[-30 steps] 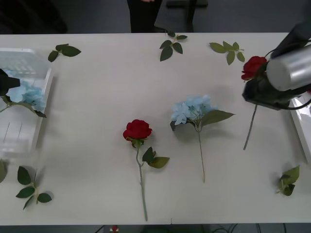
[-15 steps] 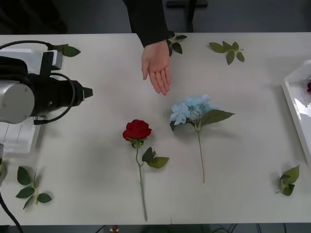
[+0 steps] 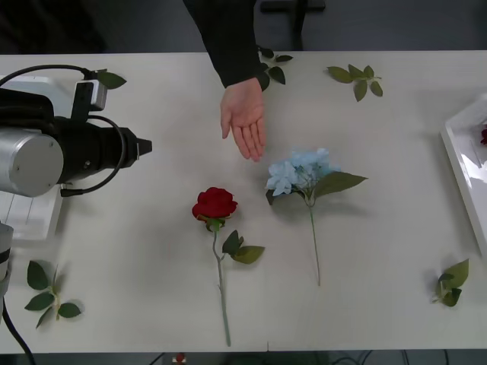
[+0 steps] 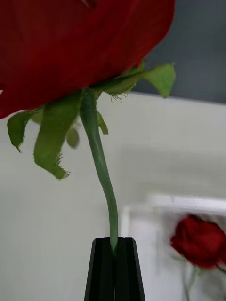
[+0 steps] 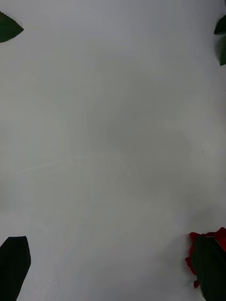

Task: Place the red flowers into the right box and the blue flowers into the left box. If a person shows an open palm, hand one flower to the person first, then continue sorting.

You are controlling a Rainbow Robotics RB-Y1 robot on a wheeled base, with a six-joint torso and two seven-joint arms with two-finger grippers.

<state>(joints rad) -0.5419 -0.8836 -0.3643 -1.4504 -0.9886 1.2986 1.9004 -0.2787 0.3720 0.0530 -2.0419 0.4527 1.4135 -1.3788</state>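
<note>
Flowers on the table: I count one red rose [image 3: 215, 204] and one blue hydrangea [image 3: 302, 171], beyond my left gripper [image 5: 113, 268], whose fingers are spread. A person's hand [image 3: 243, 119] lies palm-up. My right gripper [image 4: 114, 268] pinches another rose's stem [image 4: 100, 164]; a third rose [image 4: 200, 241] lies in the right box [image 4: 188, 203].

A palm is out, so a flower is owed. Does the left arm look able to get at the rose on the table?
Probably yes: the left pincer is open over bare table beside the rose, nothing lying between them.
</note>
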